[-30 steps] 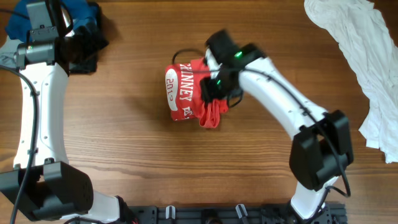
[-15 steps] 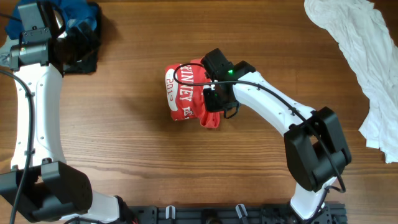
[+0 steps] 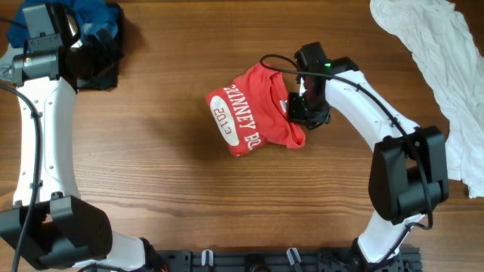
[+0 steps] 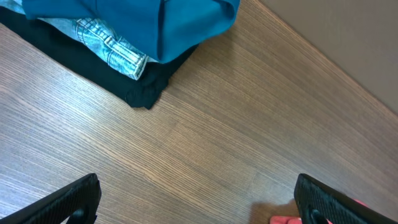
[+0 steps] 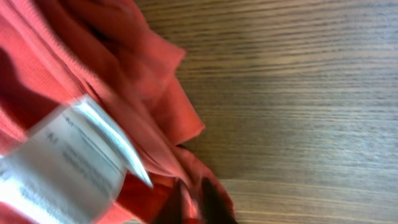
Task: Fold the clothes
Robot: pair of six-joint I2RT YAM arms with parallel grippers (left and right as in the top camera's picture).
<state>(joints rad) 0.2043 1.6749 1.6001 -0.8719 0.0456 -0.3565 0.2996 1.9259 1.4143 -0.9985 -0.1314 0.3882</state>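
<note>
The red T-shirt lies crumpled in the middle of the table, white block lettering facing up. My right gripper is at its right edge, shut on a pinch of red cloth. In the right wrist view the shirt fills the left side, its white label hanging blurred, and red cloth sits between the dark fingertips. My left gripper is far off at the back left, open and empty. In the left wrist view its fingers stand wide apart over bare wood, with a sliver of red at the bottom edge.
A pile of blue, denim and black clothes lies at the back left corner, also in the left wrist view. A white cloth heap covers the back right and right edge.
My right gripper has pulled the red shirt to the right and slightly back; the shirt has spread wider and rotated, its lettering now slanted. The left arm has barely moved.
</note>
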